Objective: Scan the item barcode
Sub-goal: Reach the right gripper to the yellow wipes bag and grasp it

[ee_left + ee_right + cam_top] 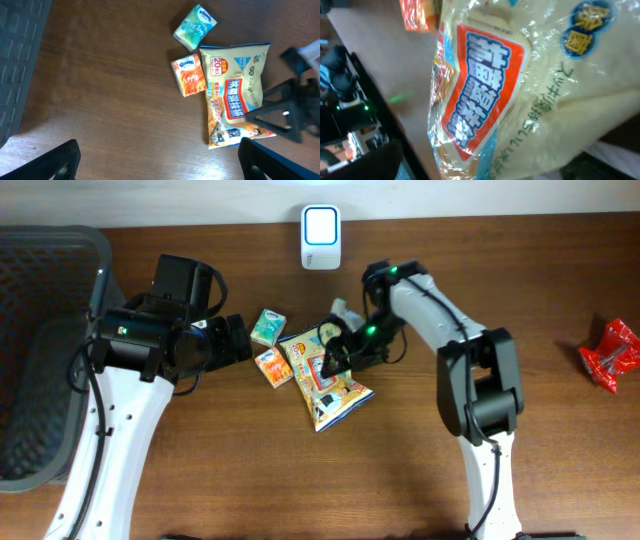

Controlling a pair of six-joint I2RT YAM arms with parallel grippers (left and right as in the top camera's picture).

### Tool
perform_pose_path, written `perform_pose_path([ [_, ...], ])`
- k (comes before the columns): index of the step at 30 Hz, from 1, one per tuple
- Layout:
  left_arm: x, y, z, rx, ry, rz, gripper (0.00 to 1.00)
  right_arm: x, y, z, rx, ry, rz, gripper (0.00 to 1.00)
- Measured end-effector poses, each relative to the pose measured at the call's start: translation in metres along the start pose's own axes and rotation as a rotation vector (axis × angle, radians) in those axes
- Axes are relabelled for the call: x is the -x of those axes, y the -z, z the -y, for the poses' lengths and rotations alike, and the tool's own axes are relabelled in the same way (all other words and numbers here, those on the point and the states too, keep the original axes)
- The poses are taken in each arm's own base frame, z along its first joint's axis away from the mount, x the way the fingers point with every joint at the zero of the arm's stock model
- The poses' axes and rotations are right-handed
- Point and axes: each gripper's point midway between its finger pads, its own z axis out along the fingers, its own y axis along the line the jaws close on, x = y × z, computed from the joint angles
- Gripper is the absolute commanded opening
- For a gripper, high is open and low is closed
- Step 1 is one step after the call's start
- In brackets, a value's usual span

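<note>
Pickup step: at frame centre the right gripper (332, 360), jaws spread, sits over the snack bag (335, 395); next it likely must pinch and lift.

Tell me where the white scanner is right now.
Overhead view: the white scanner sits at the top edge of the table, about midway across, beyond the snack bag and up-right of the green tissue pack.

We see a dark mesh basket (40, 350) at the worktop's (250, 480) left edge and a red crinkled packet (610, 355) by its right edge. Toward the far edge, a green tissue pack (267, 327) lies just beyond an orange tissue pack (273, 367).
</note>
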Motion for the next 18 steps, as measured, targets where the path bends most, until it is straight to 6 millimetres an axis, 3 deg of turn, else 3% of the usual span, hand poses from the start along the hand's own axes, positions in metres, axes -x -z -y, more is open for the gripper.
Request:
perform_pose_path([
  [1, 0.0, 0.0, 0.0, 0.0, 0.0, 0.0, 0.99, 0.0, -0.004, -0.002, -0.001, 0.011, -0.005, 0.55],
  [4, 0.0, 0.0, 0.0, 0.0, 0.0, 0.0, 0.99, 0.001, -0.008, -0.003, -0.001, 0.018, -0.008, 0.31],
  [6, 0.0, 0.0, 0.0, 0.0, 0.0, 0.0, 0.99, 0.001, -0.008, -0.003, -0.001, 0.013, -0.007, 0.04],
  [10, 0.0, 0.0, 0.0, 0.0, 0.0, 0.0, 0.99, 0.001, -0.008, -0.003, -0.001, 0.006, -0.008, 0.04],
  [11, 0.0, 0.0, 0.0, 0.0, 0.0, 0.0, 0.99, 0.001, -0.008, -0.003, -0.002, -0.006, -0.008, 0.08],
  [12, 0.0, 0.0, 0.0, 0.0, 0.0, 0.0, 0.99, 0.0, -0.008, -0.003, -0.002, -0.02, -0.011, 0.2],
  [14, 0.0, 0.0, 0.0, 0.0, 0.0, 0.0, 0.99, -0.006, -0.008, -0.004, -0.001, -0.065, -0.035, 0.57],
  [15, 0.0, 0.0, 0.0, 0.0, 0.0, 0.0, 0.99, -0.011, -0.007, -0.005, 0.003, -0.096, -0.052, 0.83],
  [16, 0.0, 0.0, 0.0, 0.0, 0.0, 0.0, 0.99, -0.018, -0.007, -0.008, 0.011, -0.126, -0.08, 0.99],
  [18, 0.0, 0.0, 0.0, 0.0, 0.0, 0.0, 0.99, -0.028, -0.006, -0.012, 0.021, -0.168, -0.118, 0.99],
])
